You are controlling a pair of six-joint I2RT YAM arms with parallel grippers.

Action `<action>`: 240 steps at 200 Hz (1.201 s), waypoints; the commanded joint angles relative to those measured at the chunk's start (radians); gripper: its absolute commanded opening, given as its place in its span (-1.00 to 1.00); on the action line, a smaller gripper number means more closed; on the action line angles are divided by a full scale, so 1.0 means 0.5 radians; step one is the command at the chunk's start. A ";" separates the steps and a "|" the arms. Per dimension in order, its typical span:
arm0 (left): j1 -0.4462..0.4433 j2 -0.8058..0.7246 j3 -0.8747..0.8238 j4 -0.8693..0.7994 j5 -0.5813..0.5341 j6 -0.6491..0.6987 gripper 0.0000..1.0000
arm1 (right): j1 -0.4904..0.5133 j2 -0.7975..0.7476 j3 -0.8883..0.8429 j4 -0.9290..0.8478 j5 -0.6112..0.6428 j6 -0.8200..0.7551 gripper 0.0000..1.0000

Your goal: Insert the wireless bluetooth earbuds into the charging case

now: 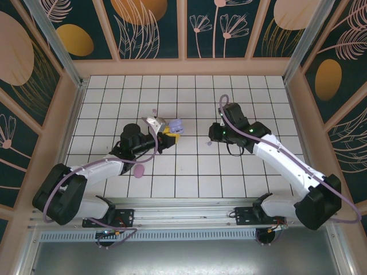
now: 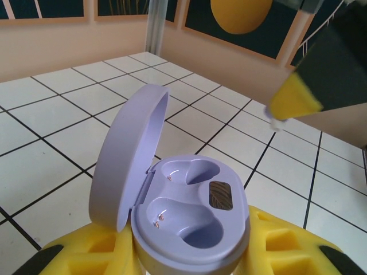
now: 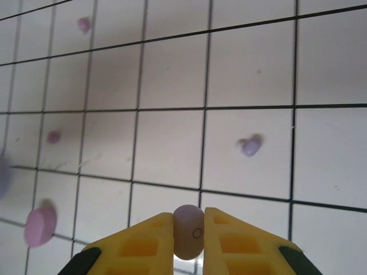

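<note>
Tiles [image 3: 252,69]: two pink earbuds [image 3: 84,24] [image 3: 53,136], two lavender earbuds [image 3: 250,146] [image 3: 188,236], one in right gripper [image 3: 188,216]

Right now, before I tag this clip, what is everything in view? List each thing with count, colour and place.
Charging case: one, lavender, lid open, both wells empty, gripped by the left gripper.
Second case: one, pink, on the tiles beside the left arm.
Pinkish earbuds: two, loose on the tiles, far bud and near bud.
Lavender earbuds: two, loose bud on a tile, held bud in the right gripper.
Table: one, white tiles, dark grout.
Left gripper: yellow fingers, shut on the charging case.
Right gripper: yellow fingers, shut on the held bud.
</note>
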 commanded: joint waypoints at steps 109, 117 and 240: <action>-0.013 0.208 -0.022 0.433 0.094 0.243 -1.00 | 0.288 0.120 0.308 0.112 -0.220 0.055 -0.72; -0.011 0.208 -0.029 0.448 0.111 0.251 -1.00 | 0.310 0.153 0.343 0.129 -0.215 0.044 -0.72; -0.015 0.081 -0.069 0.351 0.169 0.306 -1.00 | 0.429 0.542 0.632 0.143 -0.162 -0.101 -0.72</action>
